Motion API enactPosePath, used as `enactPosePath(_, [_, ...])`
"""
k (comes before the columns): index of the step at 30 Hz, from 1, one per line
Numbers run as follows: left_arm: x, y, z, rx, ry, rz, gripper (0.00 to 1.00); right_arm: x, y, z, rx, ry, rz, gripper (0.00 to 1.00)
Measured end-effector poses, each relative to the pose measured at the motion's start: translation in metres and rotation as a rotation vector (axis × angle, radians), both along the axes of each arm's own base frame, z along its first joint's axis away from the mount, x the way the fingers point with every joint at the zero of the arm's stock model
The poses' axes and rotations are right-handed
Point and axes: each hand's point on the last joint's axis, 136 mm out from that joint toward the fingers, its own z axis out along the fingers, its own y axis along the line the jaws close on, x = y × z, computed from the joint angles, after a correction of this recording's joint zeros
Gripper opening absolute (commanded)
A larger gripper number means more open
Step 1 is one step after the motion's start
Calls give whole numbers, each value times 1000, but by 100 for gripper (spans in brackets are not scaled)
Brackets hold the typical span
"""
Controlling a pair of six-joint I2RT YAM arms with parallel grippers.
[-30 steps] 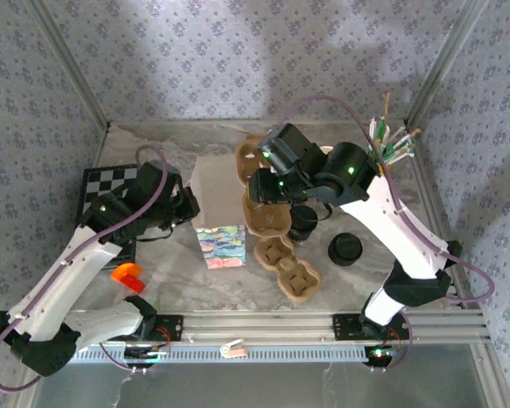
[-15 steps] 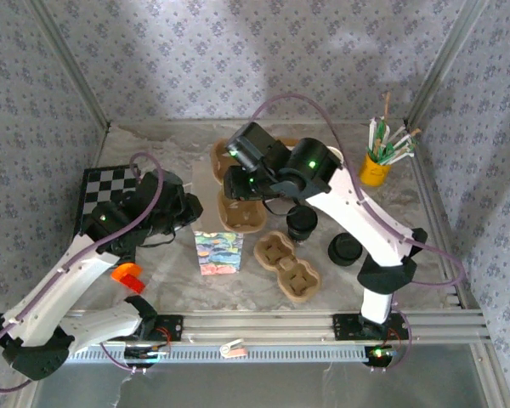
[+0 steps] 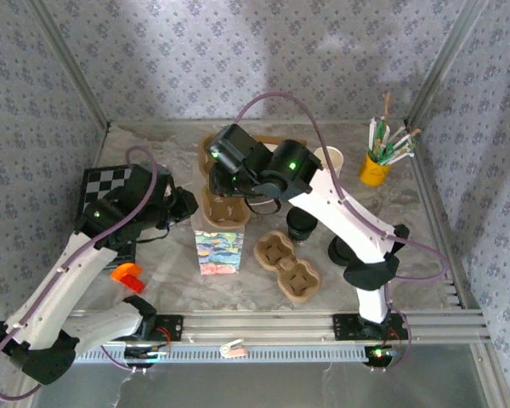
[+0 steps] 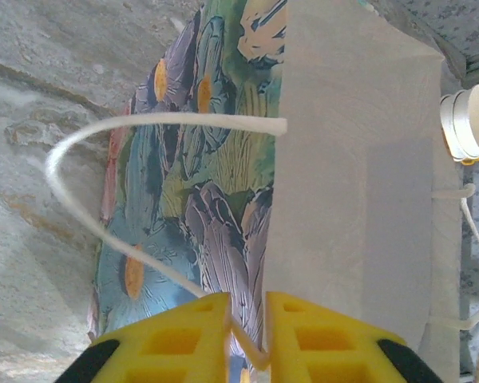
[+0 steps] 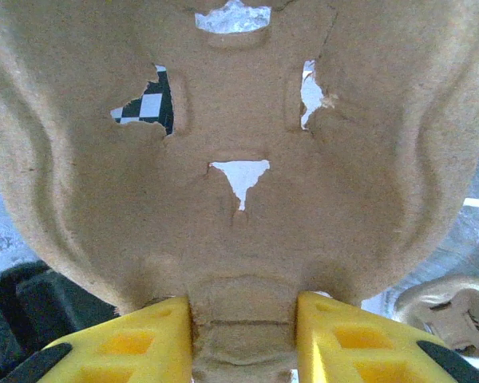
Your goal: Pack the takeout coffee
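One tray [image 5: 239,120] pinched by right tool [image 5: 243,335], one loose tray [image 3: 287,265], one coffee [image 3: 302,223]; left tool [image 4: 247,327] seemingly pinches bag [image 4: 351,159].

Robot laboratory test cell. Aluminium-profile frame [image 3: 72,68]; patterned fabric walls [image 3: 238,51]; left arm [image 3: 64,276] and right arm [image 3: 344,217] bolted to a slotted rail [image 3: 263,327]; marble-look table [image 3: 161,255]; staged props, including a checkerboard [image 3: 98,180] and pulp cup tray [image 3: 287,265].

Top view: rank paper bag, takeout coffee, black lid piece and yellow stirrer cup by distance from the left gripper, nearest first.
1. paper bag: its edge is pinched in the left gripper, centre-left.
2. takeout coffee: mid-table, right of the bag.
3. black lid piece: further right, toward the front.
4. yellow stirrer cup: back right corner.
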Motion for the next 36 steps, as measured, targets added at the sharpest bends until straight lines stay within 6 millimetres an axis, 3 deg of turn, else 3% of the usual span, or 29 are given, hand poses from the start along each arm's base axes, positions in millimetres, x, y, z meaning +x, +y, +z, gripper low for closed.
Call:
enactPosePath(14, [-6, 5, 1, -32, -30, 5, 2, 20, 12, -25, -54, -24, -90, 35])
enactPosePath(28, [-8, 1, -1, -106, -43, 24, 0, 22, 18, -45, -122, -54, -154, 33])
enactPosePath(36, [-9, 5, -2, -111, -43, 42, 0, 11, 17, -58, -172, -35, -151, 33])
